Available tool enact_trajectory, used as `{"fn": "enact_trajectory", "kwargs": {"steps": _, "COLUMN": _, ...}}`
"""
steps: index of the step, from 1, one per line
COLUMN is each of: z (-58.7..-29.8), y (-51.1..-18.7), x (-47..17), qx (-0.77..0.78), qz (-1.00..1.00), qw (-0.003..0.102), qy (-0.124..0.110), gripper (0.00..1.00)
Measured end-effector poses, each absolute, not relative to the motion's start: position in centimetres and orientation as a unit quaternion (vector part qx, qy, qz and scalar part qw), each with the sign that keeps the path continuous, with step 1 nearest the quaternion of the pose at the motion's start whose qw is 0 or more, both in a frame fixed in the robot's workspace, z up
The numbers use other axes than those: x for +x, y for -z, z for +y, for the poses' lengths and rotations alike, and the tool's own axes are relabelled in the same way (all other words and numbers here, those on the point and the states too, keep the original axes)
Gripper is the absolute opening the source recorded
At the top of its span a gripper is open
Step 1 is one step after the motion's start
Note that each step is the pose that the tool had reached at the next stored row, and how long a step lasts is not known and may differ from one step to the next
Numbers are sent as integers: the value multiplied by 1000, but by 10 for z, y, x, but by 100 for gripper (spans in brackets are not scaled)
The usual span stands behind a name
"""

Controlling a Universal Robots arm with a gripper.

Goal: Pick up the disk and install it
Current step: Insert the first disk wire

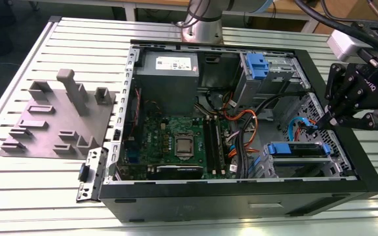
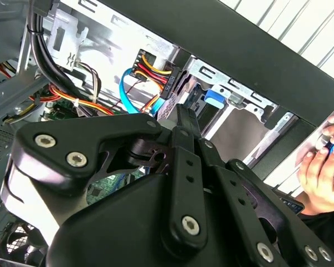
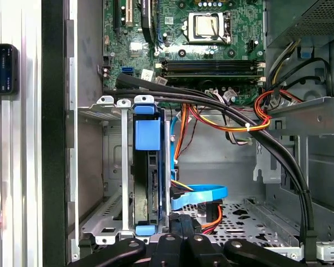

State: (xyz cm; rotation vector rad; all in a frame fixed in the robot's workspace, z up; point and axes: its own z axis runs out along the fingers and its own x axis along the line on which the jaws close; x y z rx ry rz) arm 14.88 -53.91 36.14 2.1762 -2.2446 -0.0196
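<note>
The disk (image 3: 146,183) stands on edge in its bay, at the case's near corner on the exterior view's right (image 1: 297,149). Blue rails cap its ends.

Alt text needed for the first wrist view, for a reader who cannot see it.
A disk with blue rails stands on edge in a metal cage inside an open computer case, with the black pincer close by it. Beyond lie a blue cable, orange wires and a green circuit board.
</note>
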Motion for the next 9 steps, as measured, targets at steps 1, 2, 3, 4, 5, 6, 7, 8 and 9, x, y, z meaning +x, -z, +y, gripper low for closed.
{"fn": "enact_trajectory", "kwargs": {"steps": 1, "z": -539, "y": -361, "x": 149, "qx": 696, "qz": -718, "qw": 8, "qy": 6, "gripper": 11}}
{"fn": "enact_trajectory", "kwargs": {"steps": 2, "z": -539, "y": -361, "x": 149, "qx": 696, "qz": -718, "qw": 8, "qy": 6, "gripper": 11}}
{"fn": "enact_trajectory", "kwargs": {"steps": 3, "z": -539, "y": -361, "x": 149, "qx": 696, "qz": -718, "qw": 8, "qy": 6, "gripper": 11}}
{"fn": "enact_trajectory", "kwargs": {"steps": 4, "z": -539, "y": -361, "x": 149, "qx": 696, "qz": -718, "qw": 8, "qy": 6, "gripper": 11}}
{"fn": "enact_trajectory", "kwargs": {"steps": 5, "z": -539, "y": -361, "x": 149, "qx": 696, "qz": -718, "qw": 8, "qy": 6, "gripper": 11}}
{"fn": "enact_trajectory", "kwargs": {"steps": 6, "z": -539, "y": -361, "x": 149, "qx": 696, "qz": -718, "qw": 8, "qy": 6, "gripper": 18}}
{"fn": "enact_trajectory", "kwargs": {"steps": 7, "z": -539, "y": -361, "x": 149, "qx": 696, "qz": -718, "qw": 8, "qy": 6, "gripper": 18}}
{"fn": "enact_trajectory", "kwargs": {"steps": 8, "z": -539, "y": -361, "x": 149, "qx": 696, "qz": -718, "qw": 8, "qy": 6, "gripper": 18}}
{"fn": "enact_trajectory", "kwargs": {"steps": 9, "z": -539, "y": -361, "x": 149, "qx": 696, "qz": -718, "qw": 8, "qy": 6, "gripper": 18}}
